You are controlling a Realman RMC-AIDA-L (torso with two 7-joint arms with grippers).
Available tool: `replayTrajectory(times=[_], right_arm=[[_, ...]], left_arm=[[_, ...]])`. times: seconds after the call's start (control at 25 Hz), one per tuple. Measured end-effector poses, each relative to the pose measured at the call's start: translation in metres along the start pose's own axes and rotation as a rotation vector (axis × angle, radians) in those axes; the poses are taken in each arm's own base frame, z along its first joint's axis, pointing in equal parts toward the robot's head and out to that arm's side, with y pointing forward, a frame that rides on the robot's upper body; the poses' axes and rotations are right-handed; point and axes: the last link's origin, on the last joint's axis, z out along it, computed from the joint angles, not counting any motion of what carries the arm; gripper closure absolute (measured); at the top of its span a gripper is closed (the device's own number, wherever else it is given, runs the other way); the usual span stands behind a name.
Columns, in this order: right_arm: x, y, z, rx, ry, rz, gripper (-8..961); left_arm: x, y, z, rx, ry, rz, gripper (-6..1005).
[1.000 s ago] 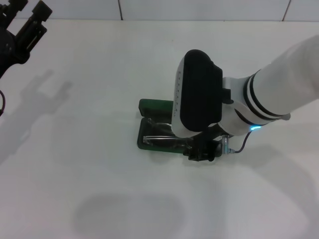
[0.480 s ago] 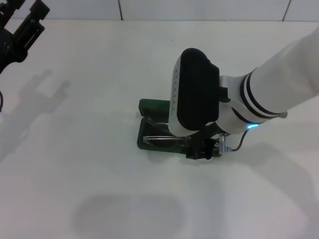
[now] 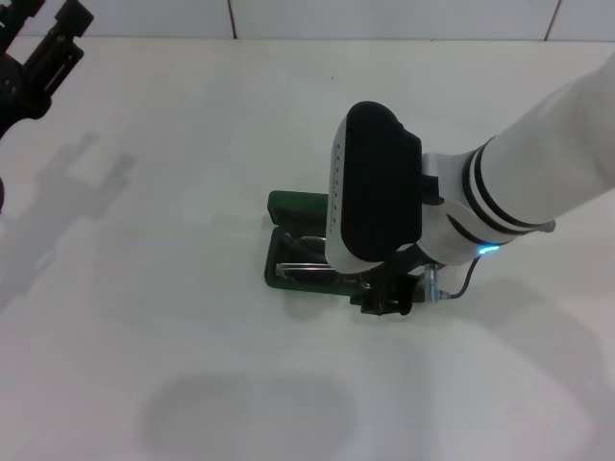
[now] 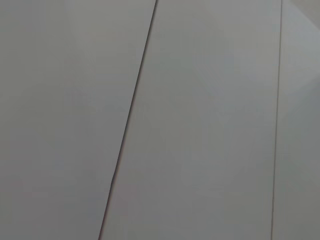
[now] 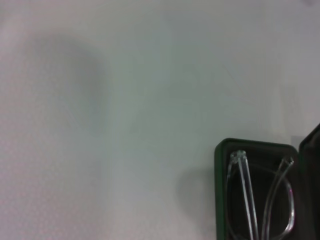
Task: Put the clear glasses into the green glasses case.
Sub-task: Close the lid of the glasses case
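The green glasses case [image 3: 298,205] lies open near the middle of the table, its lid standing up on the far side. The clear glasses [image 3: 306,268] rest folded inside its tray, arms crossed over the lenses. My right gripper [image 3: 387,296] hangs low at the case's right end, and the wrist housing hides that end. In the right wrist view the glasses [image 5: 260,200] sit within the case's rim [image 5: 220,190]. My left gripper [image 3: 53,13] is parked high at the far left, open and holding nothing. The left wrist view shows only a plain wall.
White tabletop [image 3: 192,365] stretches on all sides of the case. A tiled wall edge [image 3: 288,29] runs along the back. My right forearm [image 3: 548,163] reaches in from the right edge.
The right wrist has shifted slightly left and toward me over the case. The glasses and the left arm have not moved.
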Motion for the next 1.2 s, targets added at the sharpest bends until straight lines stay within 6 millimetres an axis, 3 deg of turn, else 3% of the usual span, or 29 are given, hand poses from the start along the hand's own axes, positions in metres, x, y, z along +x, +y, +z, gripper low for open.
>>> replayTrajectory(times=[0.44, 0.76, 1.0, 1.2], right_arm=[[0.001, 0.003, 0.001, -0.004, -0.002, -0.001, 526], [0.009, 0.004, -0.039, 0.011, -0.131, 0.005, 526], [0.035, 0.002, -0.073, -0.016, -0.409, 0.017, 527], [0.073, -0.005, -0.078, 0.042, -0.657, 0.039, 527]], left_arm=[[-0.001, 0.001, 0.0, 0.0, 0.001, -0.004, 296], [-0.001, 0.002, -0.002, 0.003, 0.001, -0.004, 296], [-0.001, 0.001, -0.004, 0.016, 0.01, 0.002, 296], [-0.002, 0.003, -0.005, 0.017, 0.011, 0.009, 296]])
